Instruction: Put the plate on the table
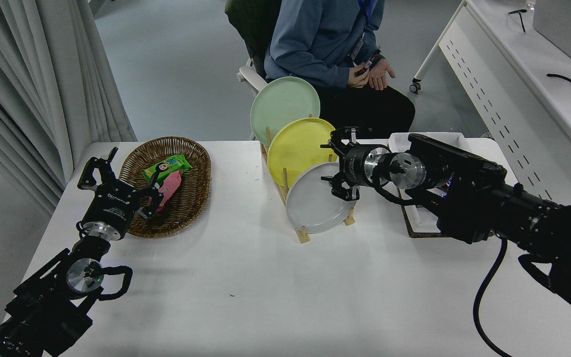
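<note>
The light grey plate (313,203) stands on edge in the front slot of a wooden rack (301,233), in front of a yellow plate (295,146) and a pale green plate (283,104). My right gripper (337,166) is open, its fingers spread above and below the grey plate's upper right rim, right at it. I cannot tell if they touch it. My left arm is parked at the lower left with its gripper (119,176) open by the wicker basket. The white table (246,277) spreads in front of the rack.
A wicker basket (171,183) with snack packets sits at the left. A white tray (424,144) on a brown mat lies behind my right arm. A person in a blue top (325,44) sits at the far side. A white desk (523,84) stands at the right.
</note>
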### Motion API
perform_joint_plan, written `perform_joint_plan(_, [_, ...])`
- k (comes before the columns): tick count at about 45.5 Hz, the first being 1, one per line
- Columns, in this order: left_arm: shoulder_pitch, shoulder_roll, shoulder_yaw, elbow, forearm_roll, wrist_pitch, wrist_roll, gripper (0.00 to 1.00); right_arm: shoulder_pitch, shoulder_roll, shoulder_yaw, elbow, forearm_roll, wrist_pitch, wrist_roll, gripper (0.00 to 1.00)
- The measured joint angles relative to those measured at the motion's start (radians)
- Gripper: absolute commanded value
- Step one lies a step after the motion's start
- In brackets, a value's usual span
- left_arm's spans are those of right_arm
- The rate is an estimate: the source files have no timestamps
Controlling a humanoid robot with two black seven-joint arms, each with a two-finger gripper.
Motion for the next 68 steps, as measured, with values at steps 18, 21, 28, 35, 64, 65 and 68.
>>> perform_joint_plan(18, [0.000,0.000,0.000,0.000,0.000,0.000,0.000,1.00,-0.014,-0.003,0.019,0.015,0.010,-0.002,-0.001,0.53])
perform_joint_plan(21, [0.000,0.000,0.000,0.000,0.000,0.000,0.000,1.00,-0.015,-0.005,0.021,0.016,0.010,-0.003,0.000,0.53])
perform_joint_plan(28, [0.000,0.000,0.000,0.000,0.000,0.000,0.000,1.00,-0.016,-0.011,0.027,0.018,0.010,-0.006,0.000,0.50])
perform_joint_plan(35, [0.000,0.000,0.000,0.000,0.000,0.001,0.000,1.00,-0.015,-0.016,0.033,0.019,0.006,-0.012,0.000,0.48])
perform_joint_plan(64, [0.000,0.000,0.000,0.000,0.000,0.001,0.000,1.00,-0.006,-0.025,0.037,0.022,0.001,-0.015,-0.019,0.33])
perform_joint_plan(65, [0.000,0.000,0.000,0.000,0.000,0.001,0.000,1.00,-0.006,-0.025,0.037,0.022,0.001,-0.015,-0.020,0.33])
perform_joint_plan(68, [0.000,0.000,0.000,0.000,0.000,0.001,0.000,1.00,-0.006,-0.025,0.038,0.022,0.000,-0.015,-0.024,0.33])
